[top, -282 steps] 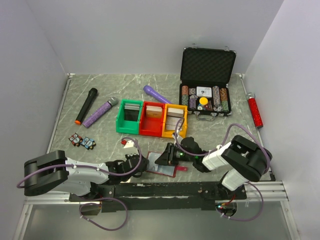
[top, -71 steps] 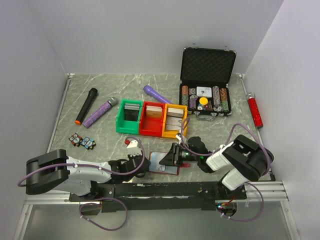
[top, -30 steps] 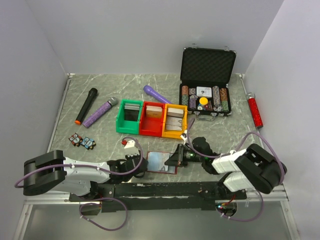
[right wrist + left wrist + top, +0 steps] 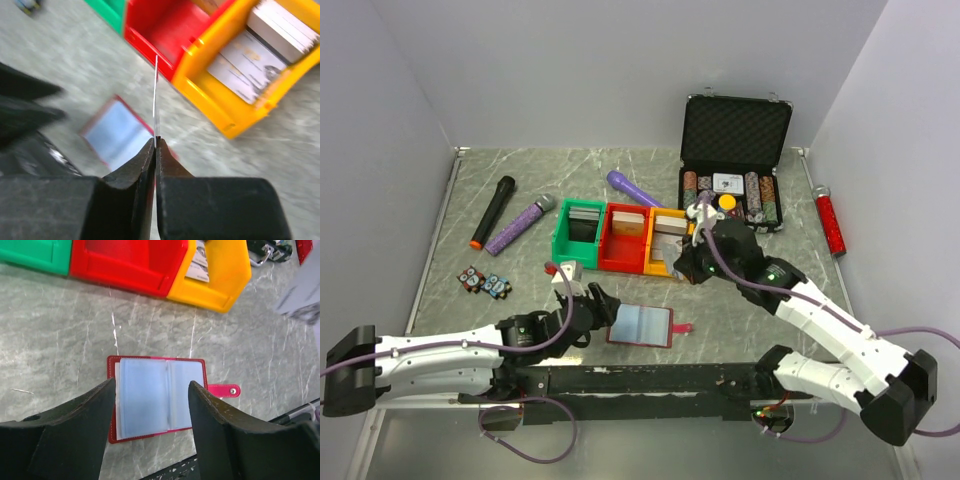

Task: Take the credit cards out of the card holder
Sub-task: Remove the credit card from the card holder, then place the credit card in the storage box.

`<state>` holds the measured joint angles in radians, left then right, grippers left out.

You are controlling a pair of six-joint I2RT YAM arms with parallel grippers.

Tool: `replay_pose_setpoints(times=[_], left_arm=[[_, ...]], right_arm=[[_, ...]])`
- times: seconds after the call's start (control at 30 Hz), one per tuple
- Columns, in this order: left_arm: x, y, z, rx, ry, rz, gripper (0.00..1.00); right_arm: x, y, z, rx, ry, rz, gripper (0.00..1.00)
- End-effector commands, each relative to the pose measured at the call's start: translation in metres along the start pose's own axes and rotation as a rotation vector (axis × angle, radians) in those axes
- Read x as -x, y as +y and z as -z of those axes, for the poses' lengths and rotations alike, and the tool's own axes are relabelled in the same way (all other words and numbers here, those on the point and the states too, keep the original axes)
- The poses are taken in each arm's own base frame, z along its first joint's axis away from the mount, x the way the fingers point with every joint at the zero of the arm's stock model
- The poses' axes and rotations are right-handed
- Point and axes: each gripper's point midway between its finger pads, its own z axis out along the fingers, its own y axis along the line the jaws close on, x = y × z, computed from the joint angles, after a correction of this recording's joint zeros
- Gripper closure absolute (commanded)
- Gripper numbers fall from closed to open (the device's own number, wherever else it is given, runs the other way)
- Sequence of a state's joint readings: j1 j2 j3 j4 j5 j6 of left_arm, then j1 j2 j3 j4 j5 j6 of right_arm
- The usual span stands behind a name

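Your right hand (image 4: 155, 145) is pinching a card (image 4: 155, 95) edge-on (mid-frame). Your left hand (image 4: 151, 385) hangs released over the open card holder (image 4: 145, 405).

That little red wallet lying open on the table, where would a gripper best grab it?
The card holder lies flat and open, so I'd come from above and pinch one outer cover edge; the snap tab sticking out looks too small.

One dark-red folding card holder (image 4: 640, 326). Three plastic bins: green bin (image 4: 574, 257), red bin (image 4: 622, 261), yellow bin (image 4: 660, 263). Four microphones: black microphone (image 4: 492, 212), two purple microphones, red microphone.
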<state>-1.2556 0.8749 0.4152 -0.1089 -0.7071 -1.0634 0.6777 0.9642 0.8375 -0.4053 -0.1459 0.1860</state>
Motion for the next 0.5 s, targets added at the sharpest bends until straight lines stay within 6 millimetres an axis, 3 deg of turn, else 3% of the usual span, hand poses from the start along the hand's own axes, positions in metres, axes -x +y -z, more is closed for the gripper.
replay_pose_setpoints(times=[0.0, 0.07, 0.23, 0.47], left_arm=[[0.020, -0.006, 0.004, -0.002, -0.039, -0.007, 0.36], [0.021, -0.006, 0.004, -0.012, -0.041, 0.001, 0.36], [0.020, -0.008, 0.005, -0.039, -0.037, 0.016, 0.37], [0.019, -0.010, 0.006, -0.064, -0.037, 0.020, 0.37]], right_arm=[[0.000, -0.020, 0.002, -0.057, 0.042, 0.283, 0.91], [0.010, -0.024, 0.005, -0.062, 0.016, 0.398, 1.00], [0.035, -0.031, 0.003, -0.094, 0.026, 0.552, 1.00], [0.025, -0.049, -0.036, -0.034, 0.222, 0.804, 1.00]])
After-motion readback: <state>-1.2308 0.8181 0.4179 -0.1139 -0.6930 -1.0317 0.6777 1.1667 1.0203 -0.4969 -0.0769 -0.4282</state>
